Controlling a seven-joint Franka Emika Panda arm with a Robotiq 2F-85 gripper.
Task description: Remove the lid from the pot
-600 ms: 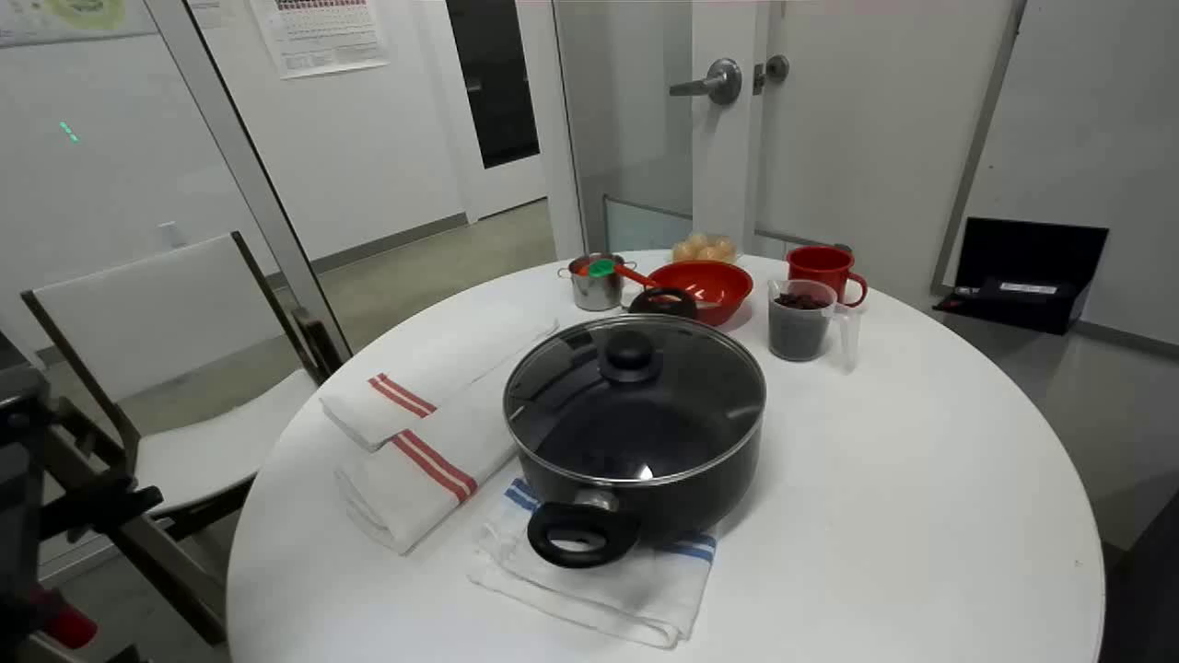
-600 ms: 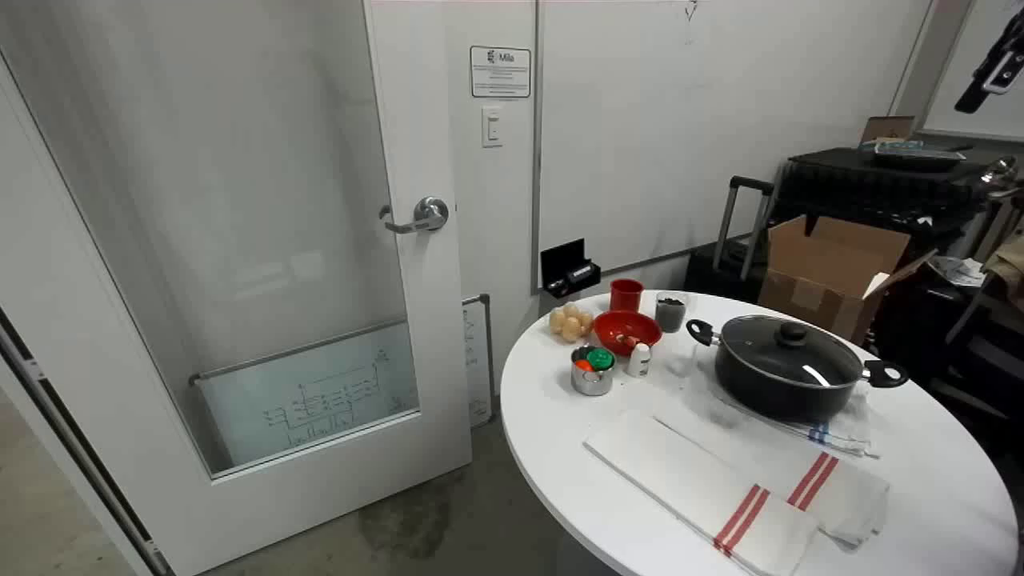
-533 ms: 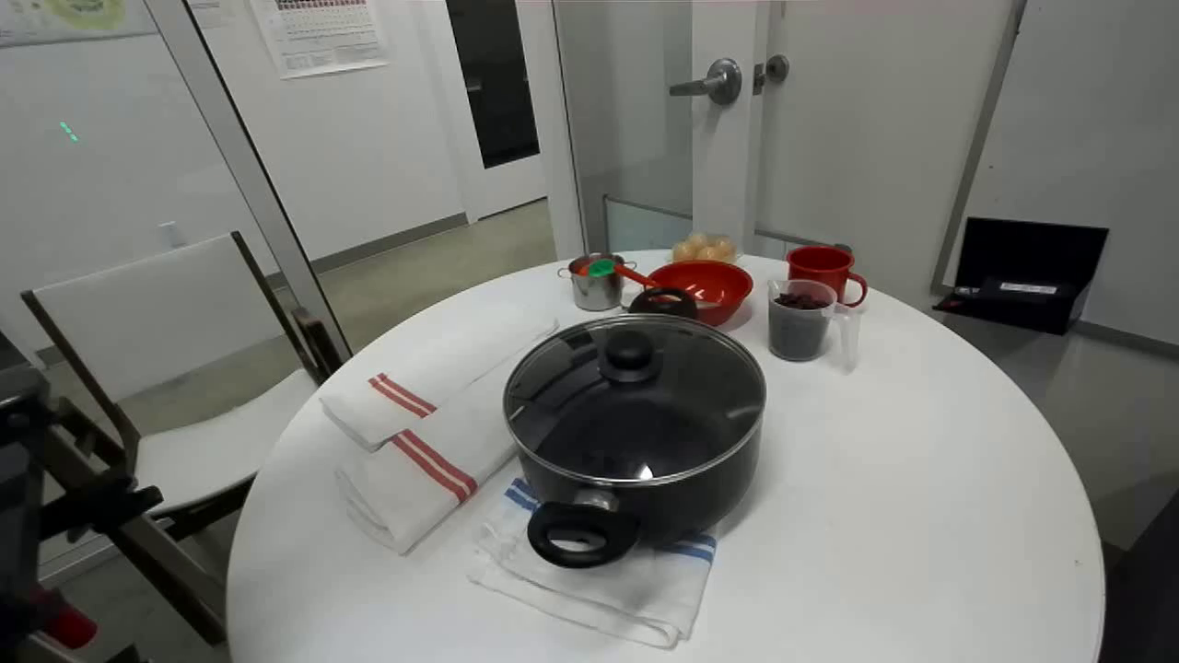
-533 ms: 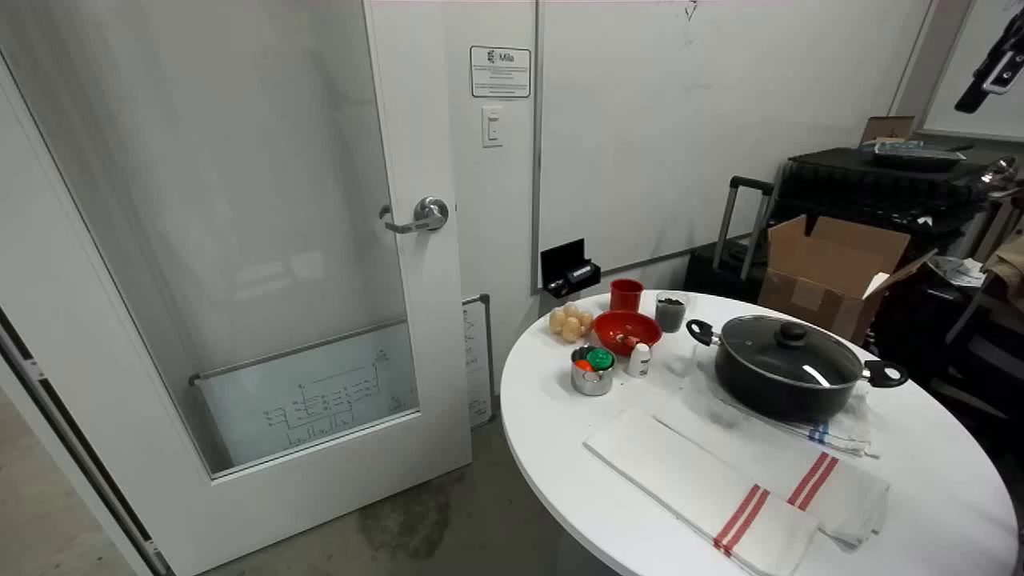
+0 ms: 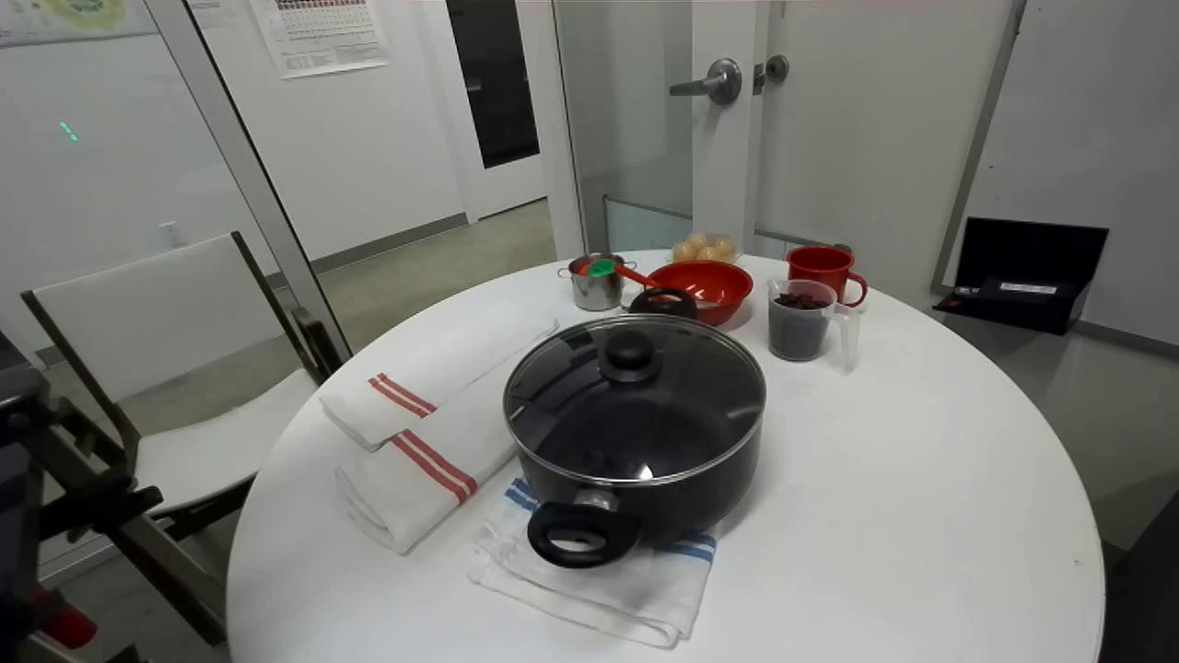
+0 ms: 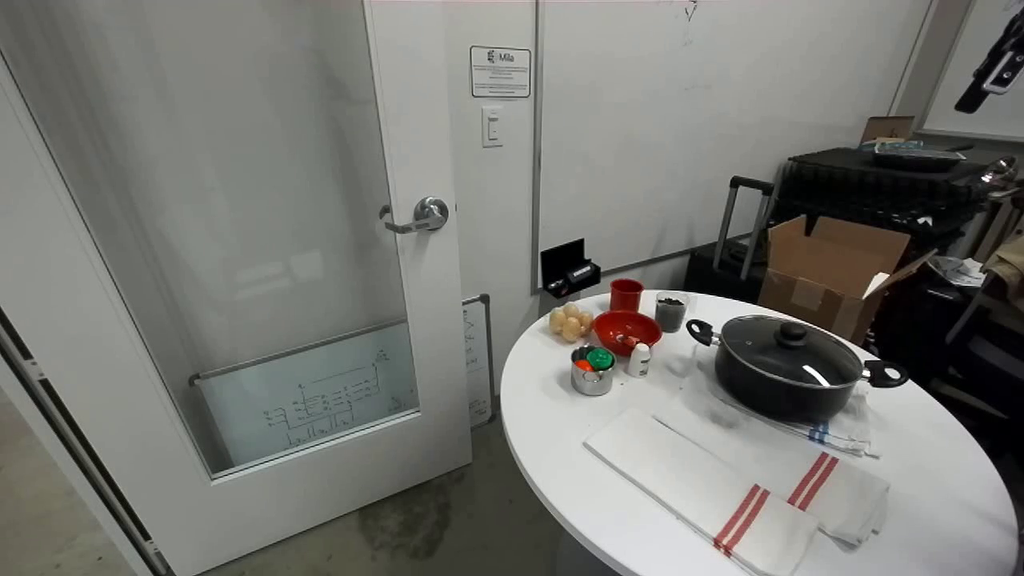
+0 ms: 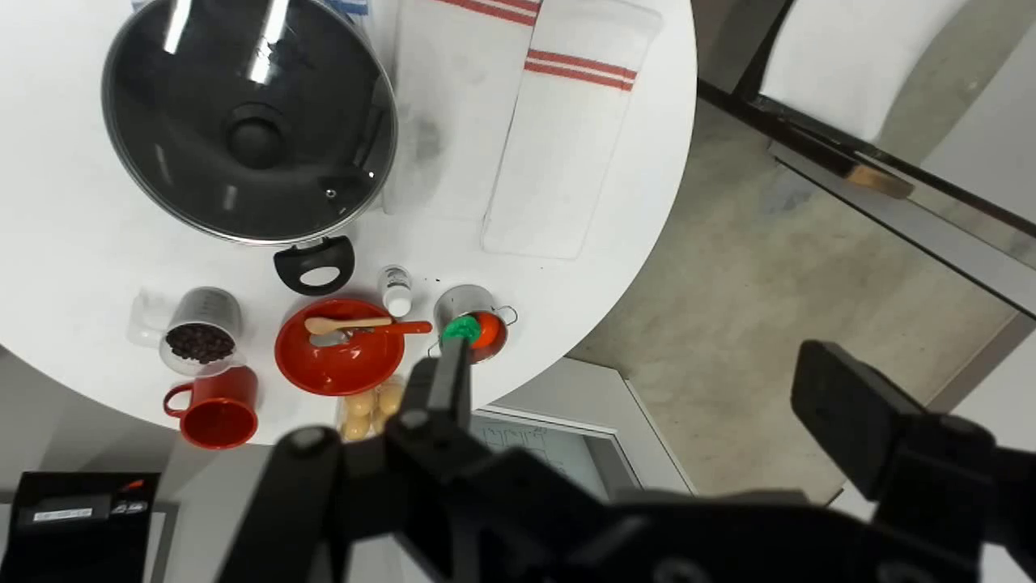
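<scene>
- The see-through lid (image 5: pixel 636 414) sits flat on the large black pot (image 5: pixel 686 511), covering its whole mouth, with a black knob (image 7: pixel 255 139) standing up at its centre.
- The gripper (image 7: pixel 639 397) is spread wide in the wrist view, its two dark fingers far from each other and holding nothing; it hangs well apart from the lid.
- The pot rests on a white cloth (image 5: pixel 599 599) with blue stripes, on a round white table (image 5: pixel 903 516); its looped handles stick out on opposite sides.
- Two folded white towels (image 6: pixel 696 488) with red stripes lie side by side near the pot.
- Near one handle stands a red bowl (image 7: pixel 332 368), with a pale spoon (image 7: pixel 352 323) and a red-handled utensil (image 7: pixel 405 328) lying in it, partly over its edge.
- A small white bottle (image 7: pixel 396 290) stands just beside the bowl, near a metal vessel (image 6: pixel 592 386) that holds a green thing (image 6: pixel 600 358) and an orange thing (image 6: pixel 584 366).
- A clear measuring cup (image 5: pixel 797 336) with dark pieces inside stands near a red mug (image 5: pixel 815 264).
- Pale round things (image 6: pixel 570 322) sit grouped just beside the bowl.
</scene>
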